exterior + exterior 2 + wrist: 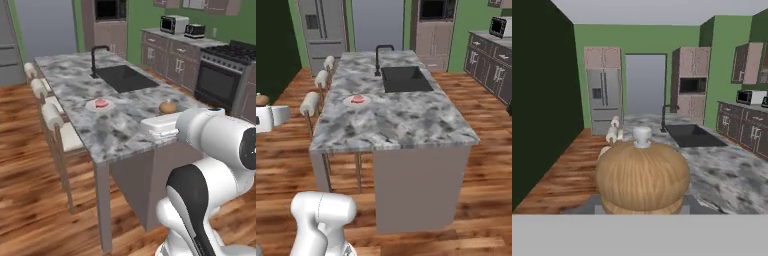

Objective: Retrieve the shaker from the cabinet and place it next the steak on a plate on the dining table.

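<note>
The tan wooden shaker (642, 175) fills the foreground of the hand view, with my gripper (642, 206) shut on it. In the left base view its knobbed top (168, 106) sticks up from the white hand beside the right edge of the dining table (115, 132). In the right base view the hand and shaker (260, 99) sit at the far left, apart from the dining table (406, 122). The pinkish steak (101, 103) (358, 99) lies on the white plate (91, 106) (348, 102) near the table's left side. I cannot tell which of the brownish wall cabinets (747, 62) is the cabinet.
Several stools (50, 116) line the table's left side. A black sink (125, 78) and faucet (95, 59) occupy its far half. A stove (220, 80) and low counter cabinets (170, 55) run along the right wall; a fridge (321, 30) stands at the back.
</note>
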Tool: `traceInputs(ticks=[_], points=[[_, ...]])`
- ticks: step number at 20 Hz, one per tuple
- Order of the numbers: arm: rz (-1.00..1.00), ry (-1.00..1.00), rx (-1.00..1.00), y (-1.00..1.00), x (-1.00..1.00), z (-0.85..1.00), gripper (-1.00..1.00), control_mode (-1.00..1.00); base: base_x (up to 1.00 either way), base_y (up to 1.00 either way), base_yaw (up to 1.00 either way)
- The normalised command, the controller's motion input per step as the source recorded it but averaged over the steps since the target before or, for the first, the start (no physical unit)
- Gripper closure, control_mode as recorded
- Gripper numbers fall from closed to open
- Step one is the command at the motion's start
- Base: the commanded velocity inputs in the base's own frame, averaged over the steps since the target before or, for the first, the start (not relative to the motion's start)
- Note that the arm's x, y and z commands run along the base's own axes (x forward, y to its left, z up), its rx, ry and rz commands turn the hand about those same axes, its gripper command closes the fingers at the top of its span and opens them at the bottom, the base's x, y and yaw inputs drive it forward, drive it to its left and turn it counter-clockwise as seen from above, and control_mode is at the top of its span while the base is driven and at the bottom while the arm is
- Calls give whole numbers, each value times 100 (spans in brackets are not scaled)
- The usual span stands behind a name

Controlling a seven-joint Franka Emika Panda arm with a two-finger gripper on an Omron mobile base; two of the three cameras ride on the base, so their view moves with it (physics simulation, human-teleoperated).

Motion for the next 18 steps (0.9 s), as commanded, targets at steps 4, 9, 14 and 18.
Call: traceInputs(ticks=[4, 9, 14, 18], points=[[0, 0, 0, 0, 0, 0, 100, 100, 19, 93, -59], [0, 0, 0, 0, 0, 0, 100, 100, 15, 92, -60], [0, 0, 0, 0, 0, 0, 100, 100, 9, 99, -55], [0, 0, 0, 0, 0, 0, 100, 100, 22, 97, -25]])
